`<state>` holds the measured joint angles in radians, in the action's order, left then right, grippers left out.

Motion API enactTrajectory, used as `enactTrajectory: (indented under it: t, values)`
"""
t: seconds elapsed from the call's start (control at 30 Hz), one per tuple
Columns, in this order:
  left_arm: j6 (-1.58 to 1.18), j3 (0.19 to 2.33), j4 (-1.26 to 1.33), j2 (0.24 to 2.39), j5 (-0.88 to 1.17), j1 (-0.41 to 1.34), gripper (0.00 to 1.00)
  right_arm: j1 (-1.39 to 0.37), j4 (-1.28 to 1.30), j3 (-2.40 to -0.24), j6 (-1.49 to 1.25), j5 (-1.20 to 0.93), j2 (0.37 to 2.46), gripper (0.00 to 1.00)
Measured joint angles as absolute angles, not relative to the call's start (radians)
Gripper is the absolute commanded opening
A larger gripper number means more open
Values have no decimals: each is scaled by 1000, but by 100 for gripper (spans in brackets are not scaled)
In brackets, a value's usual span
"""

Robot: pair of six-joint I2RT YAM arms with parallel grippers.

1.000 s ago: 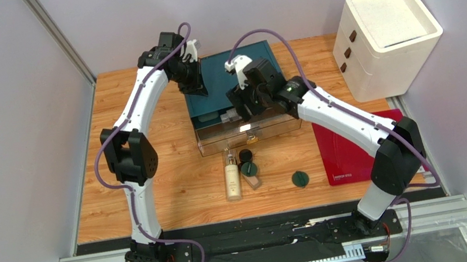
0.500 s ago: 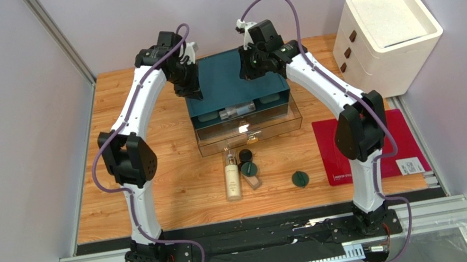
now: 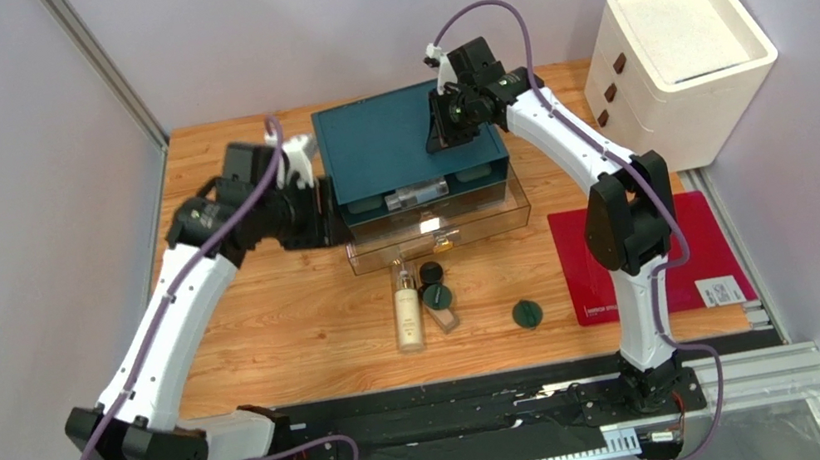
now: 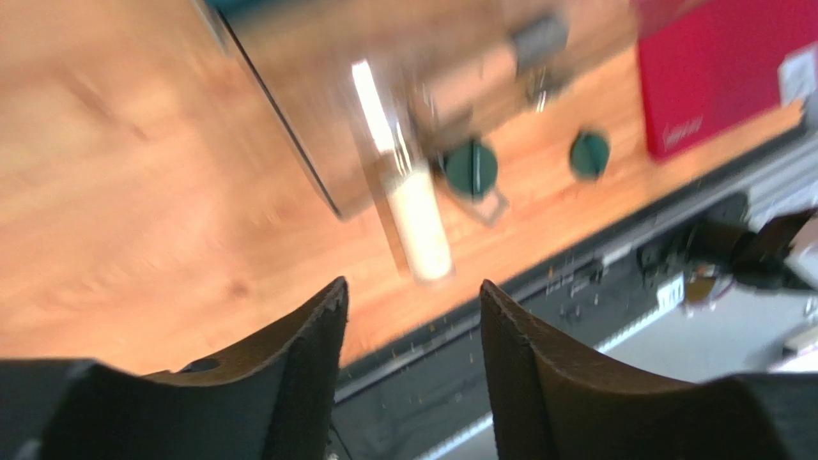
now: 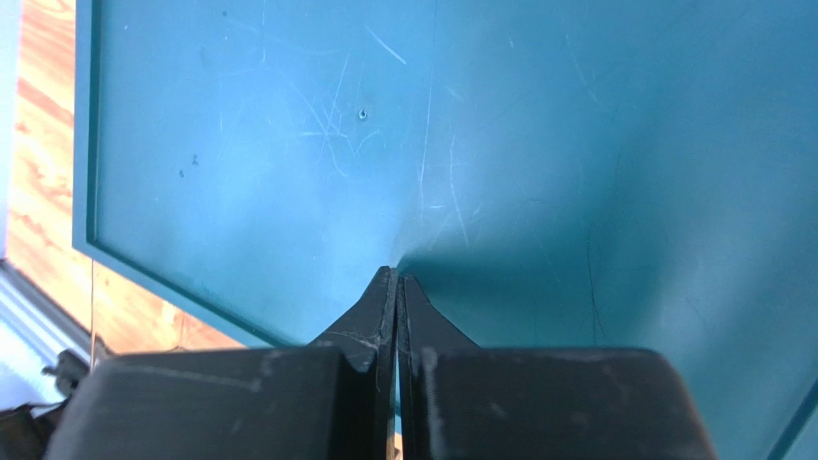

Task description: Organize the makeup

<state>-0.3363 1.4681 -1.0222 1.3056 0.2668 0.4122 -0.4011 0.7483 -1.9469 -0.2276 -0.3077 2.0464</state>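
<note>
1. The cream bottle (image 3: 407,317) lies on the table (image 3: 268,331) near of the teal box (image 3: 398,131), its gold cap pointing far.
2. Just right of it are a small black jar (image 3: 431,273) and a green disc (image 3: 437,296) on top of a slim beige tube (image 3: 445,321). A second green disc (image 3: 528,313) lies apart to the right.
3. Another tube (image 3: 418,193) lies in the box's upper compartment, above the pulled-out clear drawer (image 3: 478,224).
4. The left gripper (image 4: 411,292) is just left of the box, jaws apart and empty.
5. The right gripper (image 5: 396,278) has its jaws pressed together, empty, tips at the box's top.
6. A red mat (image 3: 600,272) lies to the right.
</note>
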Motion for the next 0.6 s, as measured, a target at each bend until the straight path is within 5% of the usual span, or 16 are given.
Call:
enactTrajectory:
  t: [0.23,0.6]
  values:
    - [-499,1055,-929,1164,234,655,66,-375,713,-1906,-231,-397,2040,0]
    - [-653,916,-668,1336,49,880,66,-365,628,-1819,-240,-457,2007,0]
